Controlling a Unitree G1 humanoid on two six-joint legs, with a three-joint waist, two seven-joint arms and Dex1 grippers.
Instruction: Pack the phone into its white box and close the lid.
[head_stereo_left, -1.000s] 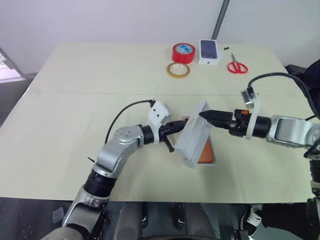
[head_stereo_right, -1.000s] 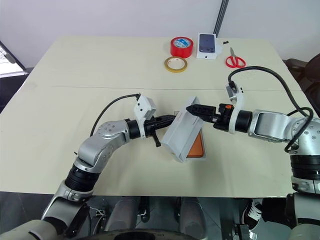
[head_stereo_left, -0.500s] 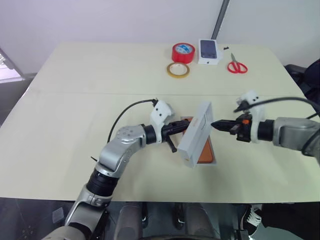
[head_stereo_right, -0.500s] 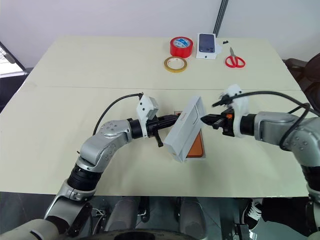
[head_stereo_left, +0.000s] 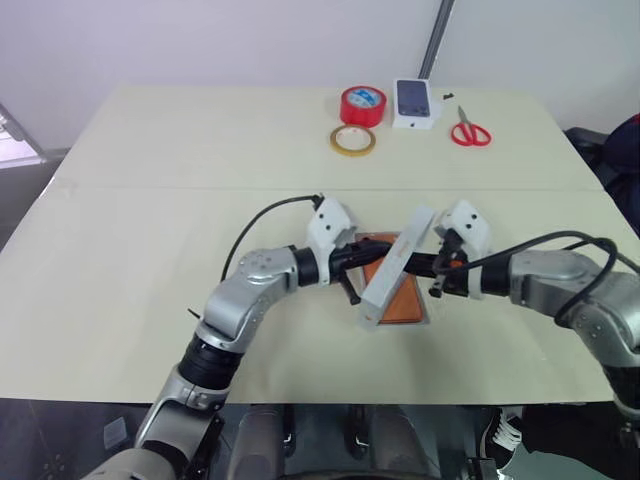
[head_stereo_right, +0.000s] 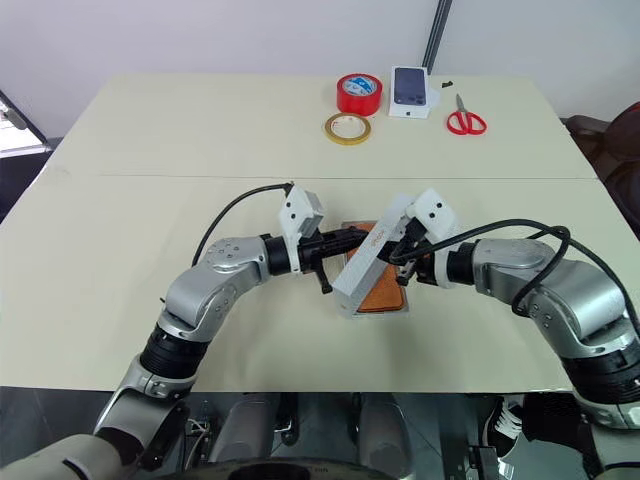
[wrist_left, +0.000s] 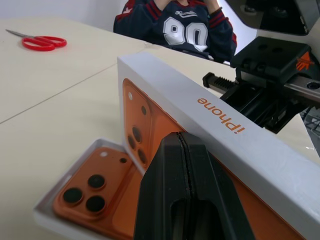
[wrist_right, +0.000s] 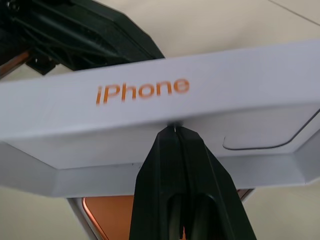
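The lid stands tilted over the white box, the phone lying inside and partly hidden. Left gripper and right gripper press closed fingers against opposite lid faces; bare table surrounds the box.

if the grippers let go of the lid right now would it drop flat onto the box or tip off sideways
Probably it would fall roughly onto the box, since the lid leans tilted right over the phone. It looks like thin, light, stiff carton, so it may land crooked. Both shut grippers, left and right, prop it.
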